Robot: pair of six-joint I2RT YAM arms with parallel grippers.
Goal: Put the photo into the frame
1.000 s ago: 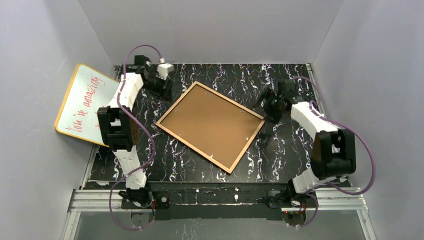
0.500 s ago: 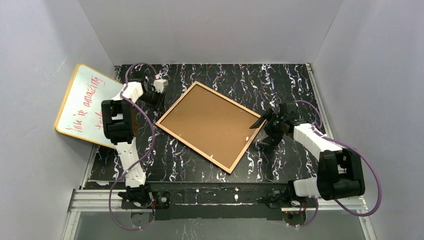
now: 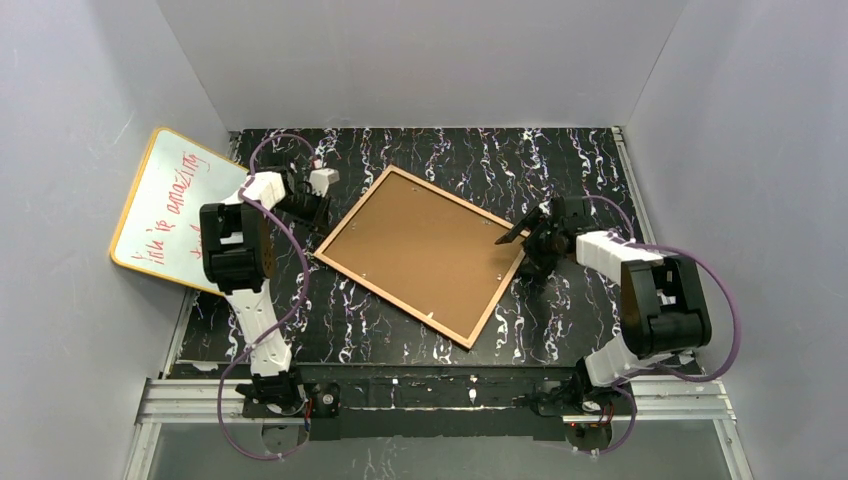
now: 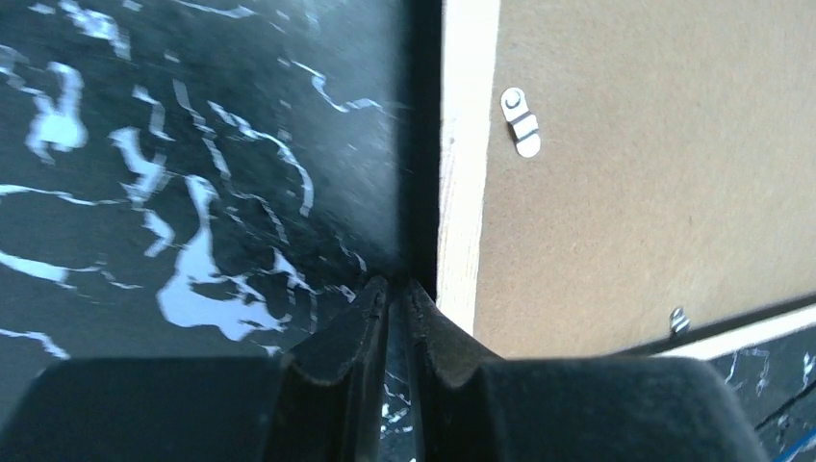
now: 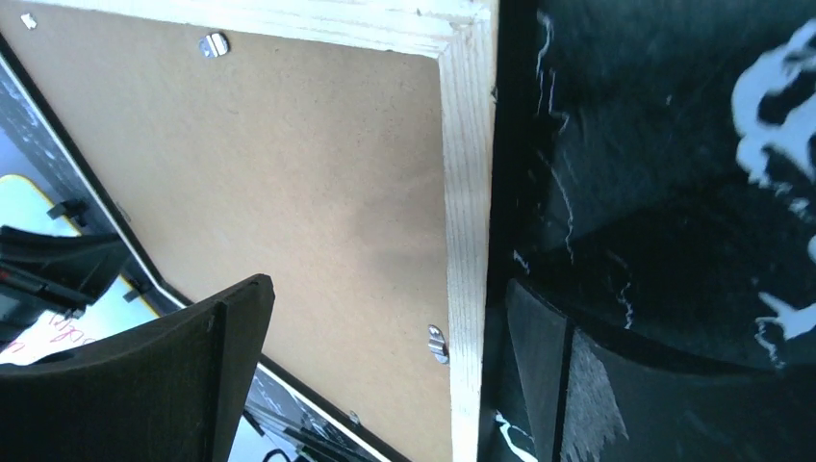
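The frame (image 3: 497, 292) lies back-up in the middle of the table, its tan rim around a brown backing board (image 3: 420, 250). The photo is hidden. My left gripper (image 3: 320, 212) sits low at the frame's left side. In the left wrist view its tips (image 4: 395, 289) are shut on nothing, just beside the wooden rim (image 4: 467, 144). My right gripper (image 3: 525, 238) is open at the frame's right corner. In the right wrist view it (image 5: 385, 294) straddles the rim (image 5: 469, 192), one finger over the board and the other outside on the table.
A yellow-edged whiteboard (image 3: 170, 205) with red writing leans at the left wall behind the left arm. Small metal tabs (image 4: 521, 123) hold the backing board along the rim, one (image 5: 438, 344) between the right fingers. Grey walls enclose the black marbled table (image 3: 560, 160).
The left gripper closed and came down from the back toward the frame's left edge. The right arm swung in and set its open jaws over the frame's right corner.
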